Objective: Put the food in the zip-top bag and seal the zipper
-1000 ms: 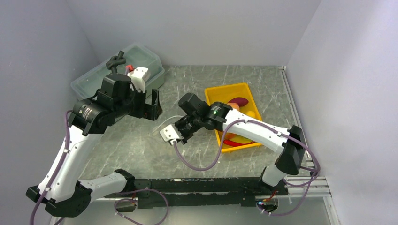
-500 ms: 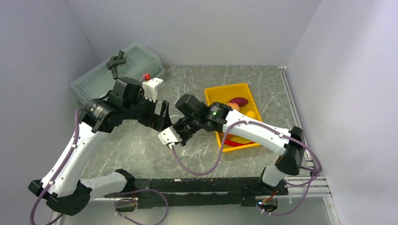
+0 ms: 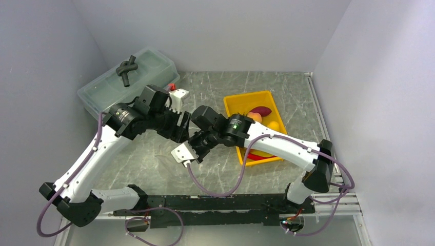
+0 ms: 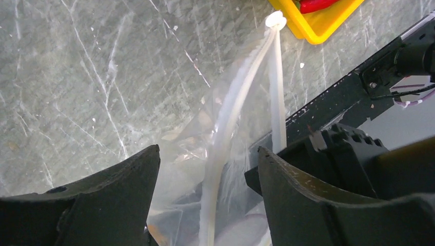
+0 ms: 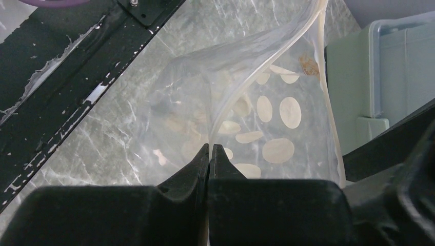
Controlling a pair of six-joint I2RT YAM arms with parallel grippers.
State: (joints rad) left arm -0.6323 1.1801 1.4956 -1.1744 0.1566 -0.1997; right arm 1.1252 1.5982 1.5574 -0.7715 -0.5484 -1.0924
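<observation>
The zip-top bag [image 5: 277, 113], clear with white dots, hangs above the table between both grippers. My right gripper [image 5: 210, 147] is shut on its edge, also seen in the top view [image 3: 197, 139]. My left gripper [image 4: 208, 151] is open, its fingers on either side of the whitish zipper [image 4: 225, 123] without touching it. The zipper's two strips stand apart towards my left gripper. Food lies in the yellow tray [image 3: 241, 100]: a dark purple piece [image 3: 260, 110], a peach [image 3: 255, 117], a yellow fruit [image 3: 275, 124] and a red chili [image 3: 254, 156]. What the bag holds is unclear.
A large translucent lidded box [image 3: 110, 87] with a dark handle piece [image 3: 126, 66] on its lid stands at the back left, close behind the left arm. The black base rail [image 3: 225, 202] runs along the near edge. Grey walls close in both sides.
My left arm has swung right and down from beside the box to the bag, and its jaws now straddle the zipper and stand a little narrower. The right gripper barely moved, still holding the bag.
</observation>
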